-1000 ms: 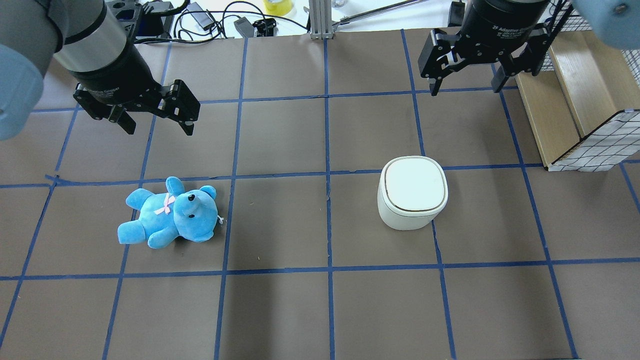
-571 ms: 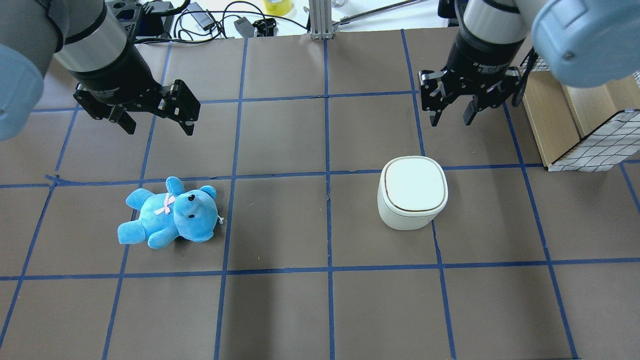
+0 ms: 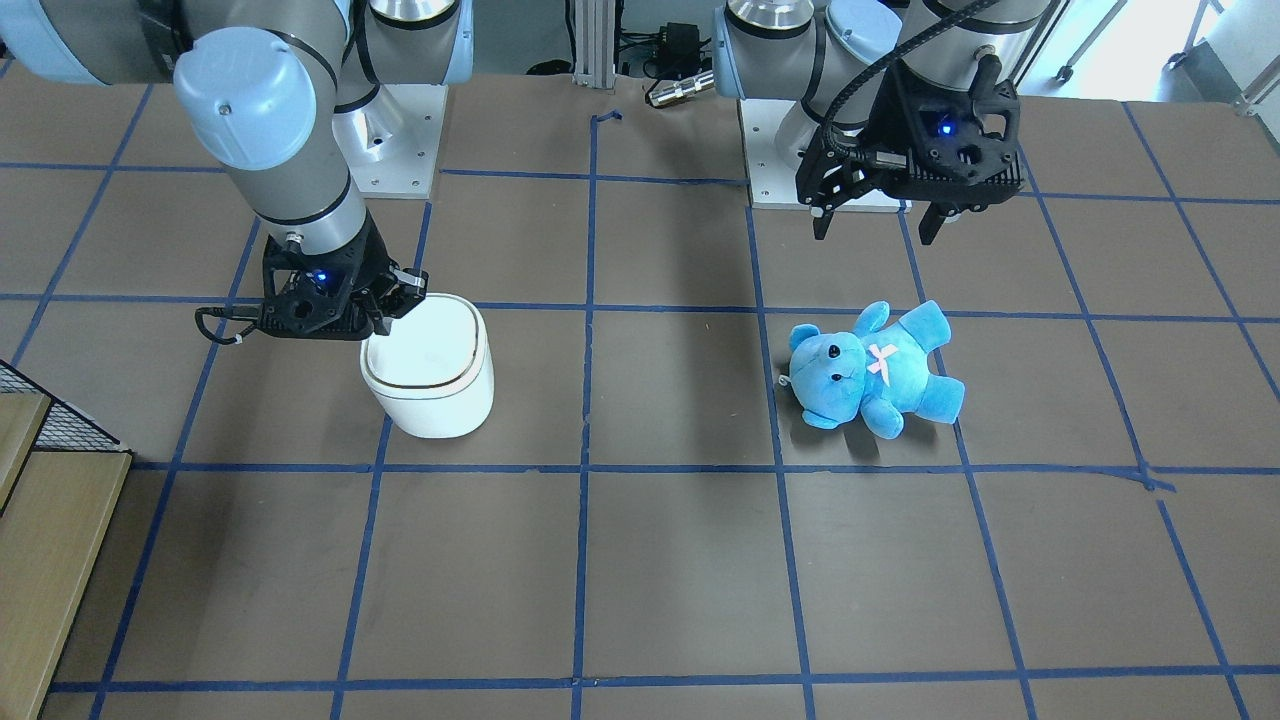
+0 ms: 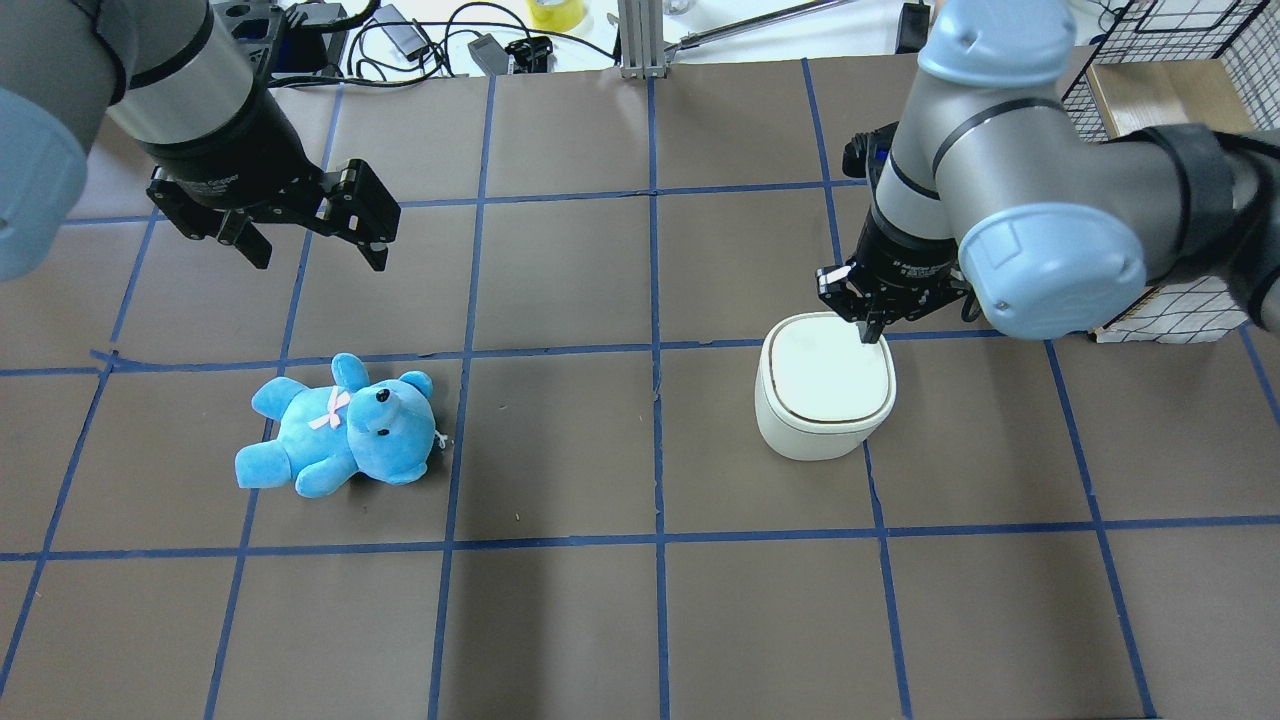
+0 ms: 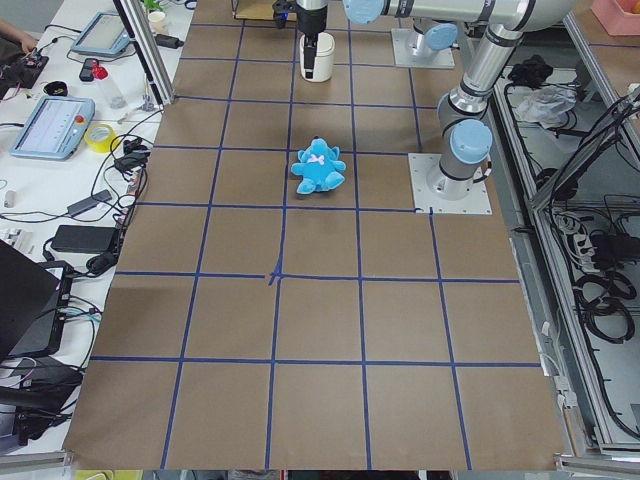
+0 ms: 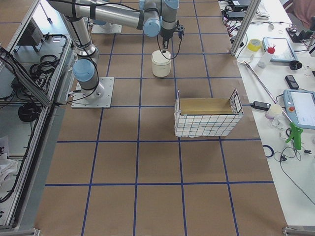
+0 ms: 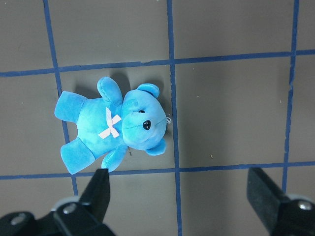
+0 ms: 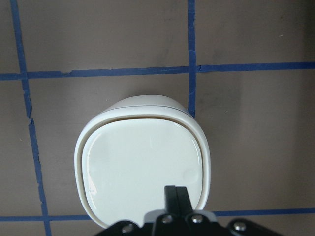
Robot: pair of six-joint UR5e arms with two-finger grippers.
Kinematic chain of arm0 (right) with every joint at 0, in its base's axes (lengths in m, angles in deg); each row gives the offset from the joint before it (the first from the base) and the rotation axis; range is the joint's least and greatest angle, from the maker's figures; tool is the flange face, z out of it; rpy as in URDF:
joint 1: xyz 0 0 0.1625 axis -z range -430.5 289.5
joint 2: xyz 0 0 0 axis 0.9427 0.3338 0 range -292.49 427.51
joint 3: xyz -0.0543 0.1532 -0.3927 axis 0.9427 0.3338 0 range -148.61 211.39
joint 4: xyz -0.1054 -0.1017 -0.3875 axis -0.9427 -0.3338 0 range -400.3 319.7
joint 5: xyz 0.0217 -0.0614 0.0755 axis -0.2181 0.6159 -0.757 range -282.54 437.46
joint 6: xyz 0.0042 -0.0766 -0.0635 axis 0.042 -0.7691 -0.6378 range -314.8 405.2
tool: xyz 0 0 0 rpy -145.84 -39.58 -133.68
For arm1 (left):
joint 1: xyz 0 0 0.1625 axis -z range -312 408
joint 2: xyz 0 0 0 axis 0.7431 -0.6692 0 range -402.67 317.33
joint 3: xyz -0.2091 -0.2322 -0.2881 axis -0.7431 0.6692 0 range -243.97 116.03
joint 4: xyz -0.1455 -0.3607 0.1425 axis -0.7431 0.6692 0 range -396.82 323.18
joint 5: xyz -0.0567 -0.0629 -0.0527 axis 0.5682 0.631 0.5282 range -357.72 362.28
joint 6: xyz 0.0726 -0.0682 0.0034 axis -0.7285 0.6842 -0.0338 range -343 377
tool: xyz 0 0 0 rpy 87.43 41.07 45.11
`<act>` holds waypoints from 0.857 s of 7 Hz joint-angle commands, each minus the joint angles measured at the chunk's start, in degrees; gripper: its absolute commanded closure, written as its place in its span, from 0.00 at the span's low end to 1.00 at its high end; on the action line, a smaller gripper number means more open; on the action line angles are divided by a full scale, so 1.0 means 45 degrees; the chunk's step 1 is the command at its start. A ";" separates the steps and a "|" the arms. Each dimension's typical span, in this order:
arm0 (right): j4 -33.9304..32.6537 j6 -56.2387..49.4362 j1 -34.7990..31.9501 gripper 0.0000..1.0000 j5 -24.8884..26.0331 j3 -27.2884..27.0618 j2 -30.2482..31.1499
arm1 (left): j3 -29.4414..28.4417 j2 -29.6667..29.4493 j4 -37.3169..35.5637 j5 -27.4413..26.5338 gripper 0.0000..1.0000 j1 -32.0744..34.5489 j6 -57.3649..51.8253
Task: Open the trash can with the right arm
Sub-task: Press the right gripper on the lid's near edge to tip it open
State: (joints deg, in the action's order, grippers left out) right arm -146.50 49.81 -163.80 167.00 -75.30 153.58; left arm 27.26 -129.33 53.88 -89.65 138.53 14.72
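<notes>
2 arms (image 4: 190, 90) (image 4: 960, 150), 1 trash can (image 4: 825, 385), 1 teddy (image 4: 340, 440), 1 wire crate (image 6: 206, 125).

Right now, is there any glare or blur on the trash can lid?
Right wrist view: the trash can lid is sharp, with a soft sheen and one faint round highlight near the right tool. Front-facing view: the lid looks nearly washed-out white. Overhead view: evenly lit, no glare.
</notes>
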 commanded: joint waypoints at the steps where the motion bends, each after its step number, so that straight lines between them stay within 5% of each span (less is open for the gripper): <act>1: -0.0561 0.0011 0.0009 1.00 0.0043 -0.0587 -0.0394 | 0.0000 0.0000 0.0000 0.0000 0.00 0.0000 0.0017; 4: -0.0561 0.0031 0.0009 1.00 0.0102 -0.0666 -0.0474 | 0.0000 0.0000 0.0000 0.0000 0.00 0.0000 0.0017; 5: -0.0542 0.0069 0.0009 0.62 0.0199 -0.0395 -0.0203 | 0.0000 0.0000 0.0000 0.0000 0.00 0.0000 -0.0002; 6: -0.0368 0.0051 0.0009 0.02 0.0451 0.0265 0.0399 | 0.0000 0.0000 0.0000 0.0000 0.00 0.0000 -0.0002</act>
State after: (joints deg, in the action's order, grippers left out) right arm -148.78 50.02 -163.75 168.02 -76.77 152.91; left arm 27.26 -129.33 53.88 -89.65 138.52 14.73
